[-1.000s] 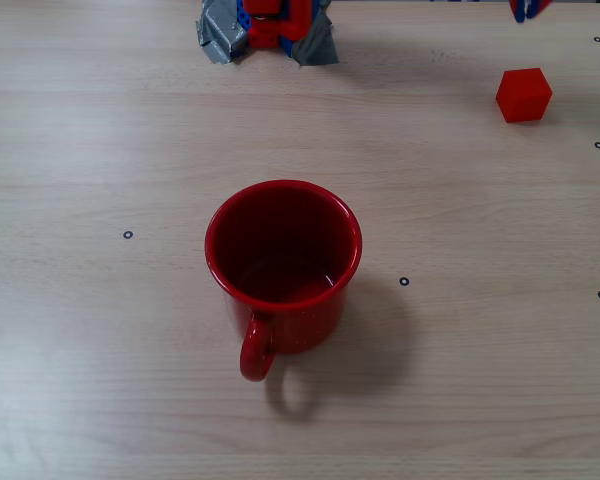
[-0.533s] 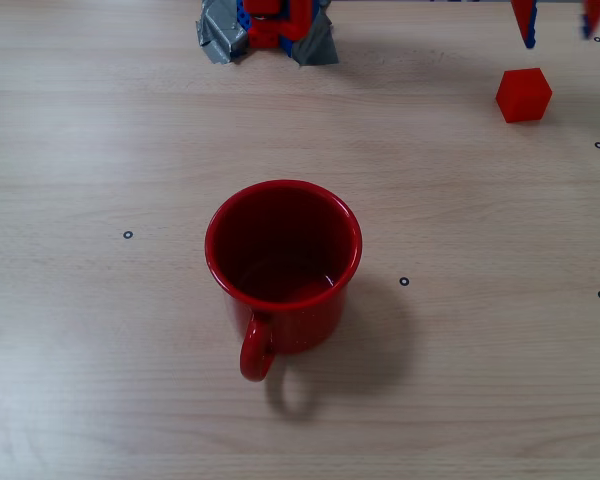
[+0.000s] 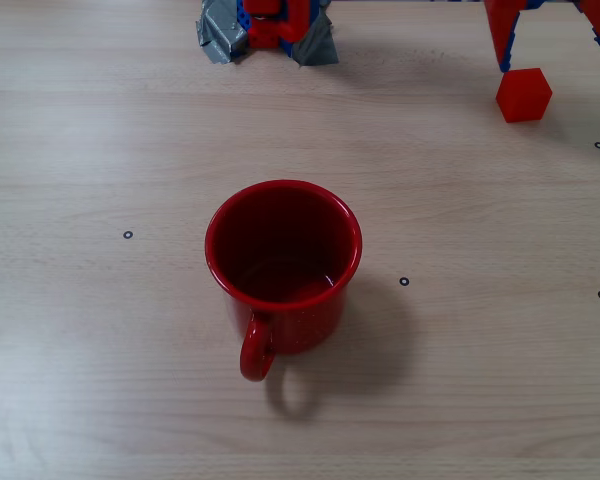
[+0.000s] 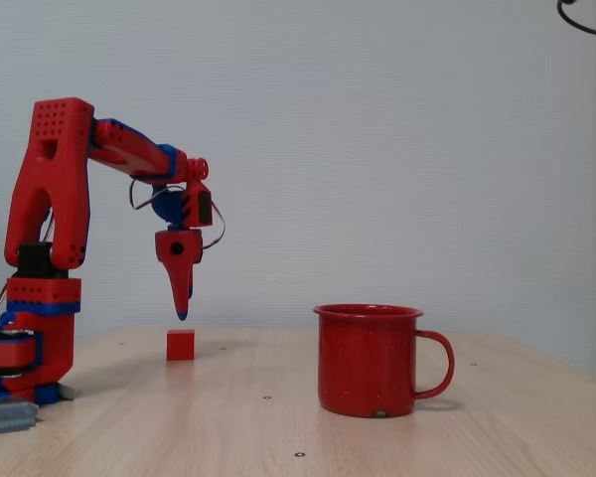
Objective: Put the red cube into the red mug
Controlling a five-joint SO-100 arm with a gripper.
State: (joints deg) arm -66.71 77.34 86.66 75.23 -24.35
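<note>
Fingers (image 3: 502,40) of the gripper (image 3: 550,38) are being held spread wide, one to each side of the red cube (image 3: 523,94) in the overhead fixed view, with nothing between them. Seen from the side, the fingertips (image 4: 182,310) are being kept clear above the cube (image 4: 180,344), which is being left flat on the table (image 3: 100,380) near the arm's base (image 4: 25,343). No contact is being made.

The red mug (image 3: 282,265) is standing upright, well apart from the cube, its handle (image 3: 257,350) turned toward the bottom edge of the overhead view. Its inside is being shown empty.

Progress is being judged as early: the approach is being lined up, but grasp, lift, carry to the mug and release are all being counted as left.
</note>
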